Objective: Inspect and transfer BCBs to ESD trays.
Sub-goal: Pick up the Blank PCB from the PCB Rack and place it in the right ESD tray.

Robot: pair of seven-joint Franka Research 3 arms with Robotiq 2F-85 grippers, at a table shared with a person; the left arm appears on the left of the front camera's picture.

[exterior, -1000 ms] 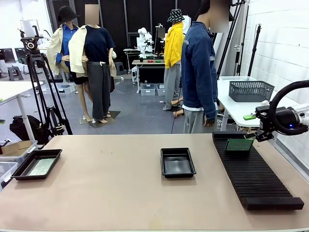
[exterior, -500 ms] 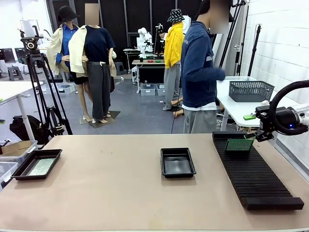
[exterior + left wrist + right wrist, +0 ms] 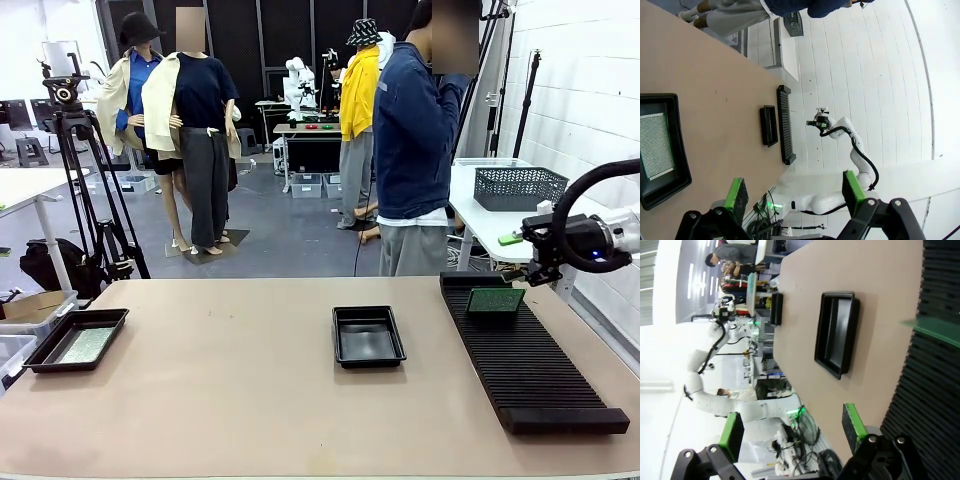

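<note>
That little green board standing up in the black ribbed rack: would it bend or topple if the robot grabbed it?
The green board stands flat on edge in the black ribbed rack, so it is probably stiff, not floppy. It looks very thin, so it is likely light. Only its lower edge seems held by a slot, so a push might tip it.

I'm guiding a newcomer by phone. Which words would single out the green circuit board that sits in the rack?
Start at the long black ribbed rack on the right side of the tan table. At its far end, a small thin green rectangular circuit board stands in the slots. The other green board lies flat in a glossy black tray at the table's left edge.
</note>
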